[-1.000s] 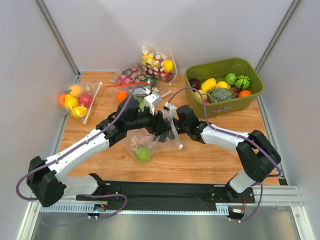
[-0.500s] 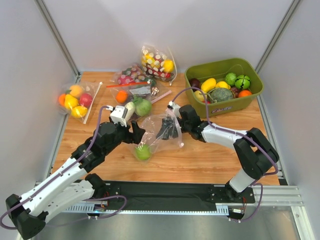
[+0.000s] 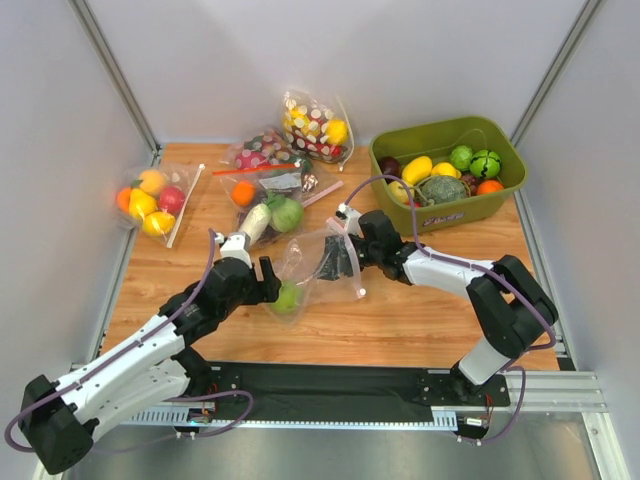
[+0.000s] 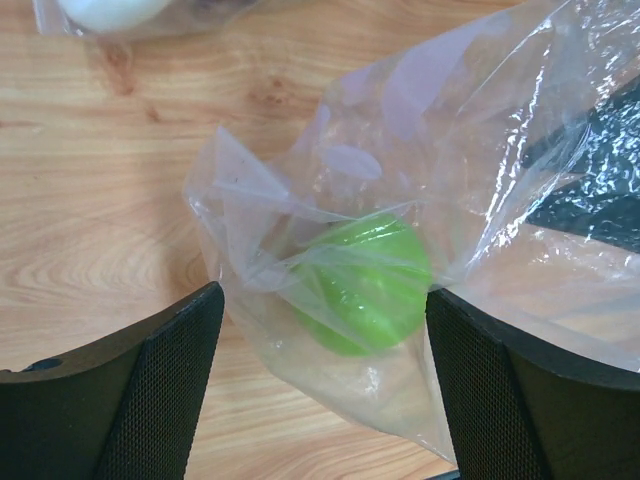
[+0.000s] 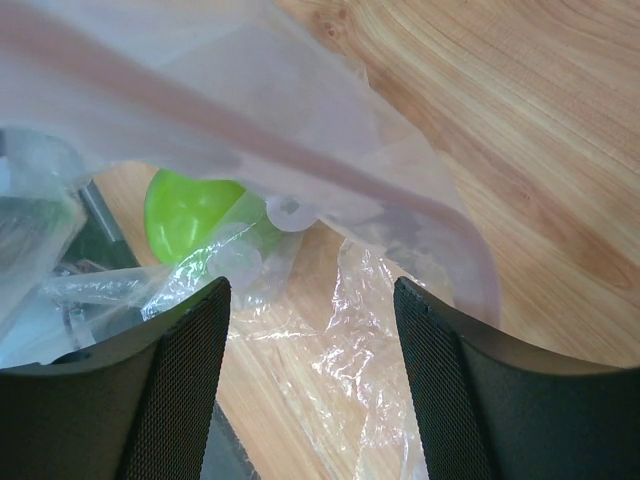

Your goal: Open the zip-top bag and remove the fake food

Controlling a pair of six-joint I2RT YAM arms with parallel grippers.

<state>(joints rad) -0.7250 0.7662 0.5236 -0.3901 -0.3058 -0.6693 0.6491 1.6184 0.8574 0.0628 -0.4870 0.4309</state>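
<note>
The clear zip-top bag [image 3: 322, 262] lies crumpled on the wooden table, with one green fake fruit [image 3: 288, 296] in its near-left end. In the left wrist view the green fruit [image 4: 365, 285] sits inside the plastic [image 4: 480, 150]. My left gripper [image 4: 325, 335] is open and straddles it, one finger on each side. It also shows in the top view [image 3: 270, 284]. My right gripper [image 3: 334, 262] is open at the bag's other end. In its wrist view [image 5: 312, 380] crinkled plastic lies between the fingers, the pale zip strip [image 5: 440, 225] arches above and the fruit [image 5: 190, 208] is beyond.
An olive bin [image 3: 500, 195] of fake fruit stands at the back right. A polka-dotted bag [image 3: 315, 125] and a bag with a red zip strip [image 3: 262, 170] holding a white radish [image 3: 254, 222] lie behind. Another bag of fruit [image 3: 150, 198] lies at the left edge.
My left arm let go of the bag's mouth, drew back to the left, then came in with open fingers around the green fruit. The bag sank flatter onto the table.
</note>
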